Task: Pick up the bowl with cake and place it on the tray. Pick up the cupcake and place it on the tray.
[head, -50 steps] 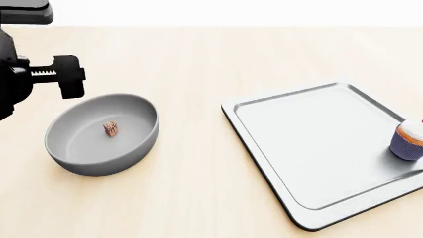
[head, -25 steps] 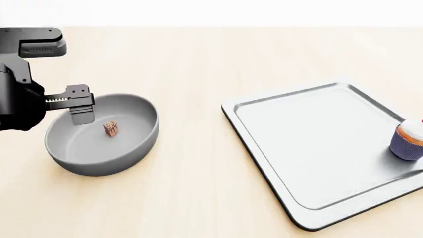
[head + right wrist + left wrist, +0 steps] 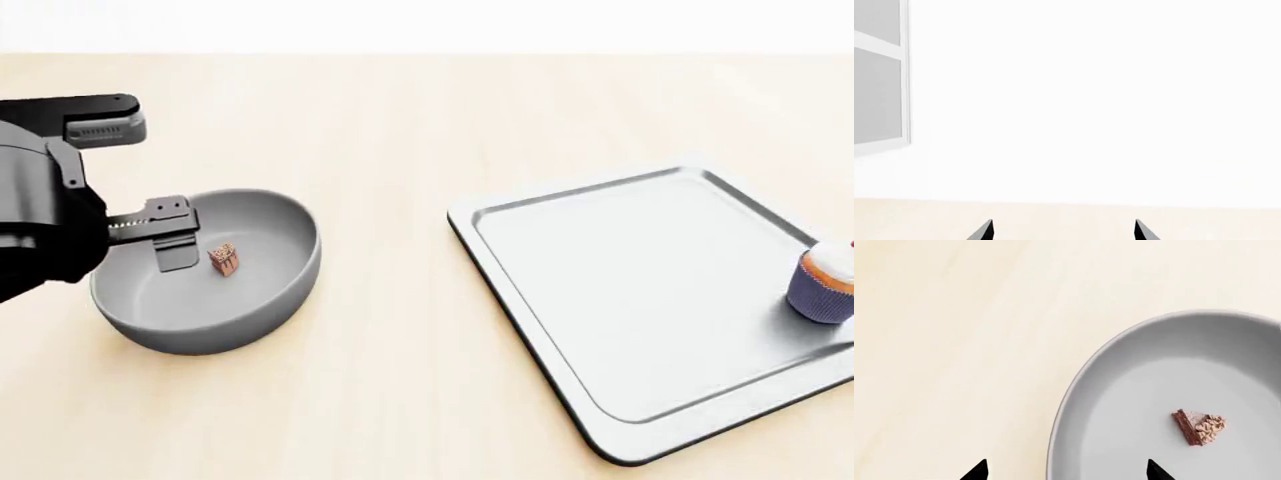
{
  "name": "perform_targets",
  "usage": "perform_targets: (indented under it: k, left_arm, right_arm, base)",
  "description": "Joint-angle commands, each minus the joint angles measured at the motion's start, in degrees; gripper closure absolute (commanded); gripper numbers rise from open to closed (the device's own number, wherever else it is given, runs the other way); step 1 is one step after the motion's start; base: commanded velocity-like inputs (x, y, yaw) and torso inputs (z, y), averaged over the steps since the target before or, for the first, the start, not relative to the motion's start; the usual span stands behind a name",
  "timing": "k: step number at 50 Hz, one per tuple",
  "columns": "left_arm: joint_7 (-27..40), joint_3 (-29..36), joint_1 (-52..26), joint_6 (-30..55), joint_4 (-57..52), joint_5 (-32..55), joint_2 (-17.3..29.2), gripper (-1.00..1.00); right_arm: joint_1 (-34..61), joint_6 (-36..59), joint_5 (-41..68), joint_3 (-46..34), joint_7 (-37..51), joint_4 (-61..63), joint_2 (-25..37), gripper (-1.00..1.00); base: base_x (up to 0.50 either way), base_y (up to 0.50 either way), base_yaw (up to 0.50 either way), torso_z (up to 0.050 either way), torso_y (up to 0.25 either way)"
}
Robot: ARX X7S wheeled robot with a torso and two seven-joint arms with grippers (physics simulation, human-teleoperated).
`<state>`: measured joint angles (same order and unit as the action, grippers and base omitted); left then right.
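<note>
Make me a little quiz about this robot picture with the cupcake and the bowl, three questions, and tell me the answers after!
1. True or false: the small cupcake with purple-blue wrapper, white frosting and red cherry is already on the large flat silver-grey metal tray.
2. What lies inside the wide round matte grey bowl?
   A. a spoon
   B. a tiny brown chocolate cake piece
   C. nothing
3. Fill in: the left gripper is open, with its fingers on either side of the bowl's ____.

Key:
1. True. It stands near the tray's right side.
2. B.
3. Rim. In the left wrist view one fingertip is over the bowl's inside, the other over the table.
</note>
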<state>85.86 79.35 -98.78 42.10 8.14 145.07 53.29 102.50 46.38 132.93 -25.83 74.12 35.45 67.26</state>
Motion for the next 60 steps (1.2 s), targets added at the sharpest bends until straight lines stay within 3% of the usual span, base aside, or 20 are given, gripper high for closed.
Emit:
perform_targets:
  k: [1, 60]
  left_arm:
    - [-1.7, 2.5, 1.1, 0.5, 5.1, -0.2, -2.1, -1.0]
    - [-8.5, 6.3, 3.4, 4.1, 19.2, 0.9, -6.0, -1.0]
  right_arm:
    - [-0.3, -0.2, -0.3, -0.1, -0.3, 0.0, -0.1, -1.0]
    - [-0.2, -0.9, -0.3, -0.4, -0.4, 0.4, -0.4, -1.0]
  base:
    - [0.0, 0.0, 0.0, 0.0, 0.0]
    - [0.0, 0.0, 0.0, 0.0, 0.0]
